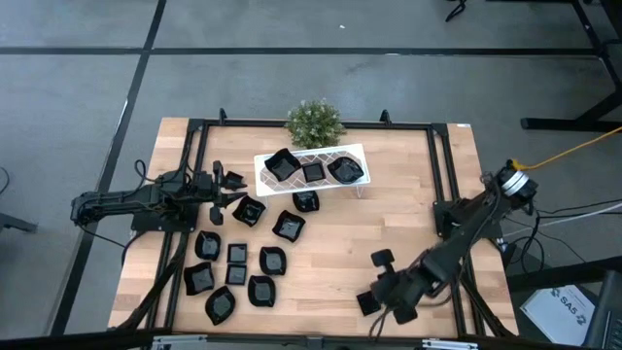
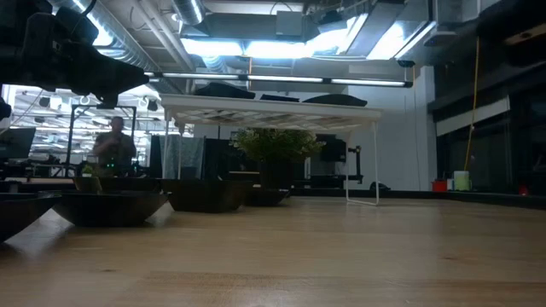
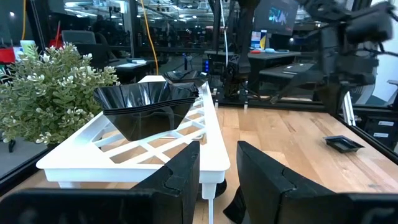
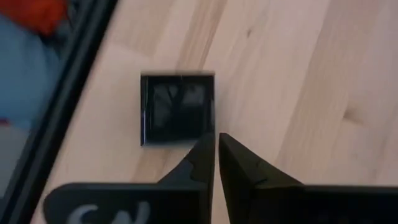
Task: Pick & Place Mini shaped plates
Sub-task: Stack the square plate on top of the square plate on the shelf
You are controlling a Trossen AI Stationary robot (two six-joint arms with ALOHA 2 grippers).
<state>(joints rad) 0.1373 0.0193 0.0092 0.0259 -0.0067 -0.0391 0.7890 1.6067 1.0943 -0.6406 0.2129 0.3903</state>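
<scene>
Right wrist view recorded right gripper [image 4: 216,149] nearly closed in the air above square plate; open and lower to rim before lifting.

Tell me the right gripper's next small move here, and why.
Probably opening the fingers and lowering to the plate. In the right wrist view the right gripper has its fingers nearly together above the near edge of a small square plate lying flat on the wood, not yet pinching its rim. Opening and lowering would allow a grip before heading to the white rack.

Fifteen mini shaped plates [image 1: 274,260], one rack [image 1: 357,151], one plant [image 1: 314,121].
</scene>
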